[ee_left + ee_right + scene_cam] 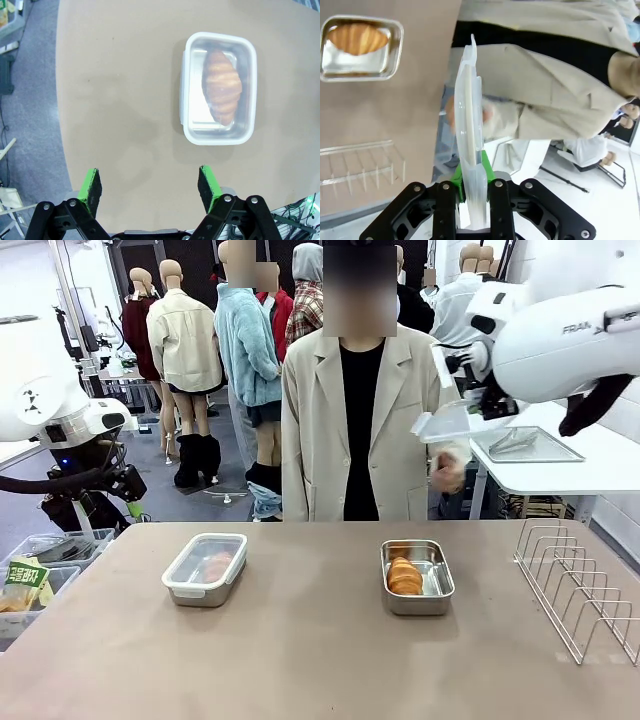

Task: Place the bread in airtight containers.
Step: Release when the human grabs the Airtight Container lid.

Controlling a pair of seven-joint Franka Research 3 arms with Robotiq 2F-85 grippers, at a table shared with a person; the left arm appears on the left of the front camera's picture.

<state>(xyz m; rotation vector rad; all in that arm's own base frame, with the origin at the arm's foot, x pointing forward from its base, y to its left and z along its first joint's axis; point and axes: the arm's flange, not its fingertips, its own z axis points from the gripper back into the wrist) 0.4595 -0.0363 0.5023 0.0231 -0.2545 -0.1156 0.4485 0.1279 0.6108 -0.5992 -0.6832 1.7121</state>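
While my right gripper [472, 200] pinches the clear lid [469, 125] edge-on between its green pads, high above the table's far right, I judge that lid light, thin and a little springy, smooth plastic with a white rim. It will flex and could twist in so narrow a hold, so I would keep it gripped by the rim and lay it down flat.

On the tan table [300, 650], the open steel container [417, 577] sits right of centre with a croissant [404, 576] lying in its left half. That box looks rigid, shiny and slippery, with rounded corners. The croissant is golden, ridged and flaky; I expect it to be soft and easily crushed, though it needs no more handling.

Left of centre, the other container [205, 568] already wears its lid, a second croissant [222, 86] showing through the cloudy plastic.

My left gripper [150, 186] hangs with jaws spread wide, holding nothing, on the near side of that closed box. A wire rack [578, 585] stands at the right edge.
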